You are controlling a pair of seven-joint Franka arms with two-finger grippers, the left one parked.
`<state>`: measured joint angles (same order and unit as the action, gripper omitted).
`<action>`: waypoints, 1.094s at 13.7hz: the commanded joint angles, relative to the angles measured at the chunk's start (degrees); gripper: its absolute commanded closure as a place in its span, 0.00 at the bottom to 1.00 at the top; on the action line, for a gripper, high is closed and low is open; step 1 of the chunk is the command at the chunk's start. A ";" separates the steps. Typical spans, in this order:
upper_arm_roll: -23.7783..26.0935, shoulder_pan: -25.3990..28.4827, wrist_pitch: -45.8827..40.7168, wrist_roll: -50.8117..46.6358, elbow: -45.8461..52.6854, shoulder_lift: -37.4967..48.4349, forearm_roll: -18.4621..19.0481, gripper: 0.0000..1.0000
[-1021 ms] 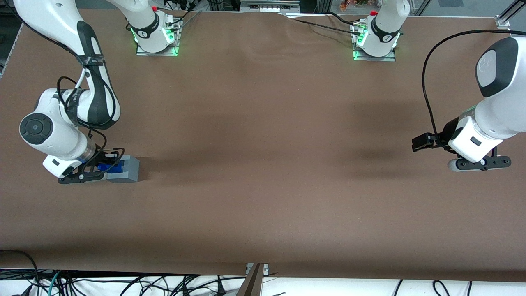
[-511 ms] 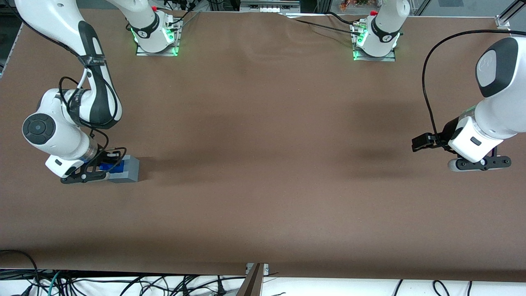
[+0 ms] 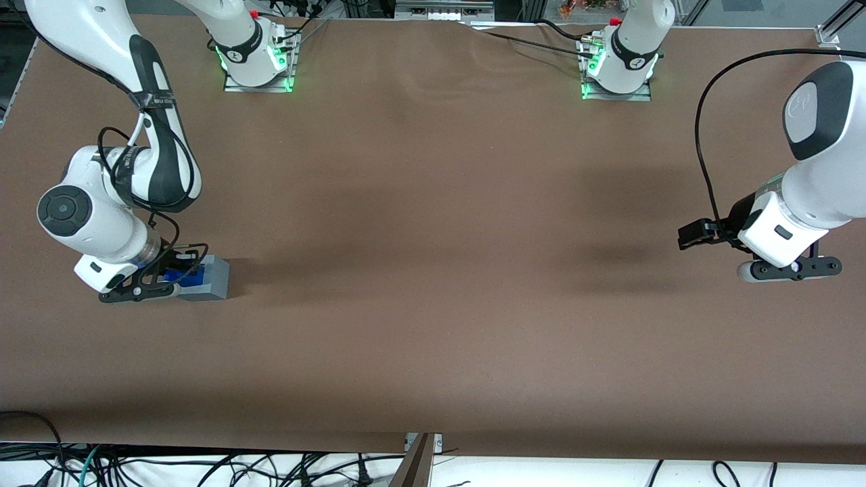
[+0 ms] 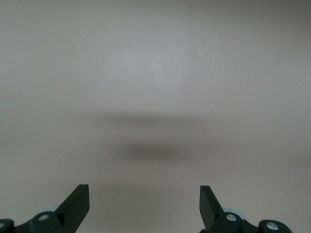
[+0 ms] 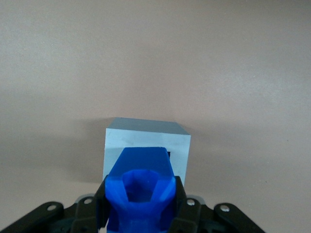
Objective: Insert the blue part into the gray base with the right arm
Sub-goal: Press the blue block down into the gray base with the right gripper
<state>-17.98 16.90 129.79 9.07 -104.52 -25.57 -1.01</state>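
Observation:
The gray base (image 3: 206, 277) stands on the brown table toward the working arm's end; it also shows in the right wrist view (image 5: 146, 145). My right gripper (image 3: 177, 273) is shut on the blue part (image 3: 184, 274) and holds it directly over the base's top. In the right wrist view the blue part (image 5: 141, 191) sits between the black fingers (image 5: 99, 204) of my gripper (image 5: 141, 206), its lower end reaching the dark recess (image 5: 168, 154) in the base. How deep it sits is hidden.
The brown table mat (image 3: 433, 270) spreads wide toward the parked arm. Two arm bases (image 3: 256, 57) with green lights stand at the table's edge farthest from the front camera. Cables lie below the near edge (image 3: 203, 467).
The right arm has shifted slightly toward the base with the blue part over the last second; in the last half second it hardly moved. The base has not moved.

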 commanded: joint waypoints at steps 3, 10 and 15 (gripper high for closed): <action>0.32 -0.29 0.91 -0.46 -1.39 1.05 -2.67 0.96; -0.03 -0.38 0.03 0.86 -1.39 1.48 -2.77 0.96; -0.91 -0.47 -0.76 1.83 -1.39 1.75 -2.85 0.96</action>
<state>-18.89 16.61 129.41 9.46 -104.56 -25.50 -2.59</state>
